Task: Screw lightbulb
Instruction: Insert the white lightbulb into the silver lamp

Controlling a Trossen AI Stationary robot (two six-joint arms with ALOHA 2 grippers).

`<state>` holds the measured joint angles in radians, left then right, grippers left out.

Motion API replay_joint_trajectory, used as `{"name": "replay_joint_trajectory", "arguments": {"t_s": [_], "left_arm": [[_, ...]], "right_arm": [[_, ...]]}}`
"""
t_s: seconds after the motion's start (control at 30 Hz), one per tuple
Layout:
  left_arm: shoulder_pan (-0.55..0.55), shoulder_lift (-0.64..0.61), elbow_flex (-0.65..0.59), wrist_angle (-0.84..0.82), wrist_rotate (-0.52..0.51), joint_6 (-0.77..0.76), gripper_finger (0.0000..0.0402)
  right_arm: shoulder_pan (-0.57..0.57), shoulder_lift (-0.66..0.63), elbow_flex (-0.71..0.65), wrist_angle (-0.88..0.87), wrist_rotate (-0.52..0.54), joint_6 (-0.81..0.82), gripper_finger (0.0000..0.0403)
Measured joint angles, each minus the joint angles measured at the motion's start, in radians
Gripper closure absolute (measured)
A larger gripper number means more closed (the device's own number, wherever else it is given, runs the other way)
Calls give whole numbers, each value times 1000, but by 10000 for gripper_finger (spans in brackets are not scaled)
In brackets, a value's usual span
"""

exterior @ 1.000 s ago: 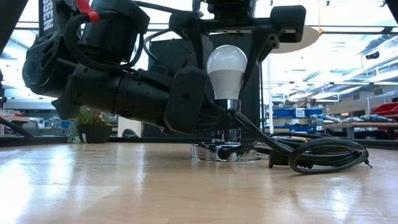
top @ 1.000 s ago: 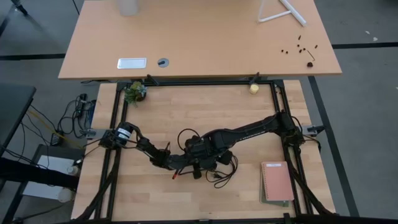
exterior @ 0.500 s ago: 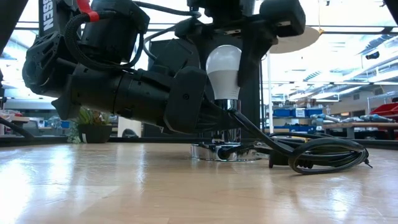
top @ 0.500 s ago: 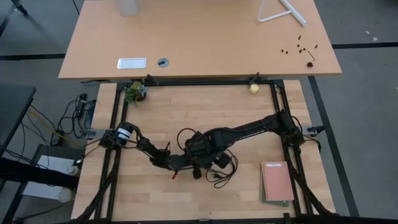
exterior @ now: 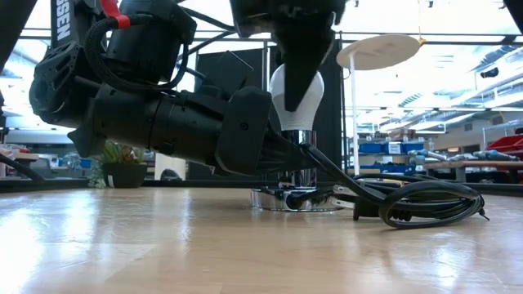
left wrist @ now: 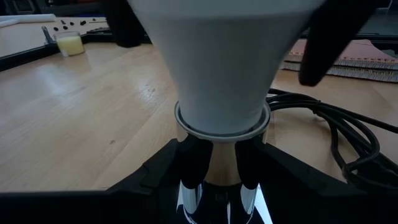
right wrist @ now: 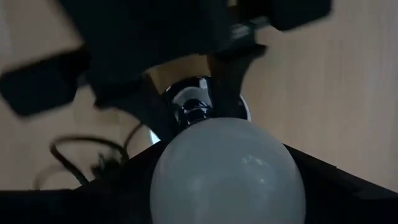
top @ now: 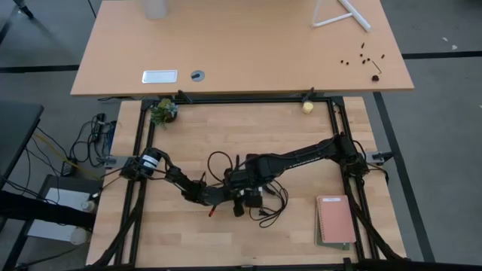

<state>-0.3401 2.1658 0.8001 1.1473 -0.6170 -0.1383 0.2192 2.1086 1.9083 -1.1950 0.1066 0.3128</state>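
The white lightbulb (exterior: pixel 288 110) stands upright with its screw base in a chrome socket (exterior: pixel 299 140), on a stem above a round silvery disc (exterior: pixel 298 199) that rests on the table. My left gripper (left wrist: pixel 217 163) lies level and is shut on the socket just under the bulb. My right gripper (right wrist: pixel 227 177) hangs over the bulb (right wrist: pixel 227 171), pointing down, shut on its white globe. In the high view both grippers meet near the table's middle (top: pixel 239 192) and hide the bulb. My left gripper pinches the chrome socket (left wrist: pixel 221 163) between its two fingers (left wrist: pixel 186 155), right below the bulb's neck. It comes in level from the table's left side, across the upright stem. The disc stays on the table. My right gripper holds the bulb's round globe (right wrist: pixel 186 155) between its two fingers (right wrist: pixel 127 180), one on each side. It comes from above, pointing down. In the low view one finger (exterior: pixel 299 61) stands in front of the bulb, which is upright in the socket.
A black cord (exterior: pixel 413 200) lies coiled on the table to the right of the disc. A pink notebook (top: pixel 335 220) sits near the front right. A small plant (top: pixel 163 111) and a yellowish candle in a glass stand at the far edge.
My right gripper has closed its fingers onto the bulb's globe, then rolled about a quarter turn around the upright bulb without leaving its place. Its fingers stood left and right of the bulb in the low view, and one now stands in front. The left gripper has kept still.
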Motion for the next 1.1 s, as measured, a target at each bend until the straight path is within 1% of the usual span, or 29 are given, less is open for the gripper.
{"name": "replay_joint_trajectory", "arguments": {"t_s": [0.13, 0.2, 0.3, 0.47, 0.63, 0.73, 0.83, 0.9, 1.1], "left_arm": [[0, 0, 0, 0, 0, 0, 217], [0, 0, 0, 0, 0, 1, 217], [0, 0, 0, 0, 0, 1, 217], [0, 0, 0, 0, 0, 5, 217], [0, 0, 0, -1, 0, 5, 217], [0, 0, 0, -1, 0, 4, 217], [0, 0, 0, -4, 0, 4, 217], [0, 0, 1, -9, 0, 3, 217], [0, 0, 1, -13, 0, 3, 217]], "right_arm": [[0, 0, 0, 1, 0, 216, 116], [0, 0, 0, 3, 0, 260, 115], [0, 0, 0, 6, 11, 264, 109], [-1, 0, 0, 2, 10, 258, 85], [-10, 0, 0, -7, -74, 198, 57], [-16, 0, 0, -10, -101, 155, 47], [-19, 0, 0, -11, -101, 79, 42], [-19, 0, 0, -11, -95, -29, 41], [-13, 0, 0, -9, -73, -580, 45]]}}
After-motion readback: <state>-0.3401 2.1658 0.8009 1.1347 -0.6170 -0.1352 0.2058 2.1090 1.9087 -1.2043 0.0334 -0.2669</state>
